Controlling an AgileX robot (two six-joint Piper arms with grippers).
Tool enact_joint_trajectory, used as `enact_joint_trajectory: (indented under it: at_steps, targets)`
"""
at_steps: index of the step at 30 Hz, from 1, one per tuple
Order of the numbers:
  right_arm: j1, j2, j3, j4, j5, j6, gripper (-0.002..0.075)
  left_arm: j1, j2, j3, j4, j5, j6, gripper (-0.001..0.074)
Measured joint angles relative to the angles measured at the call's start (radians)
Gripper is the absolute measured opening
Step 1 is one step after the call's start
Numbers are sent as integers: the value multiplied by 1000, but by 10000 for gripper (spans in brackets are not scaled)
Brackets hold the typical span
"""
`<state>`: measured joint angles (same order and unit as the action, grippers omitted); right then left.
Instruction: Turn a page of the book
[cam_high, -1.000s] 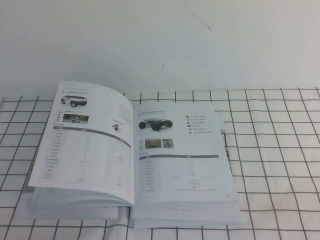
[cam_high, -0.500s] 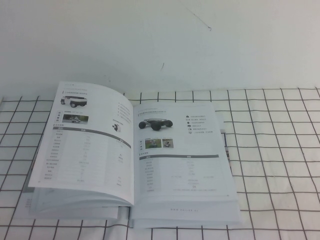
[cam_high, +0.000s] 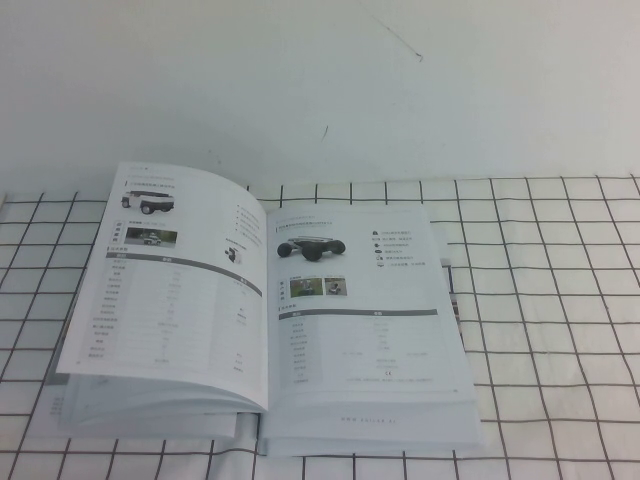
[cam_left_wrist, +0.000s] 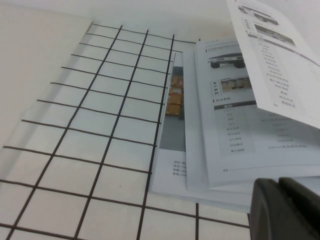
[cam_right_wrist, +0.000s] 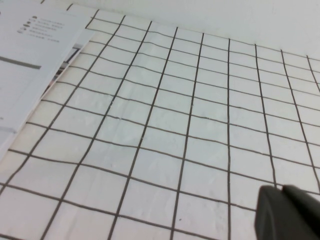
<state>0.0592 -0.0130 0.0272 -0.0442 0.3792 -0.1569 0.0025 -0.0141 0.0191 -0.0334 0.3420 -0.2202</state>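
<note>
The book (cam_high: 360, 330) lies open on the grid cloth in the high view. The page (cam_high: 170, 290) is the top left leaf. It arches over the left stack, its small vehicle photos facing up. In the left wrist view its upper face shows a flat white cart and a table, and it hangs above a similar page with two colour photos (cam_left_wrist: 230, 95). My left gripper (cam_left_wrist: 279, 187) is shut and empty, close to the book's left stack. My right gripper (cam_right_wrist: 282, 192) is shut and empty over the cloth to the right of the book (cam_right_wrist: 30, 55). Neither gripper shows in the high view.
The white cloth with a black grid (cam_high: 560, 300) covers the table around the book. A plain white surface (cam_high: 320, 80) lies beyond it. Lower leaves of the left stack stick out past the page's edge (cam_left_wrist: 172, 130).
</note>
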Motion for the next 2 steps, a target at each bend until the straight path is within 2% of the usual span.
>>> enact_joint_trajectory:
  at_steps: [2]
  targets:
    - [0,0,0,0,0,0,1,0,0,0,0,0,0,-2]
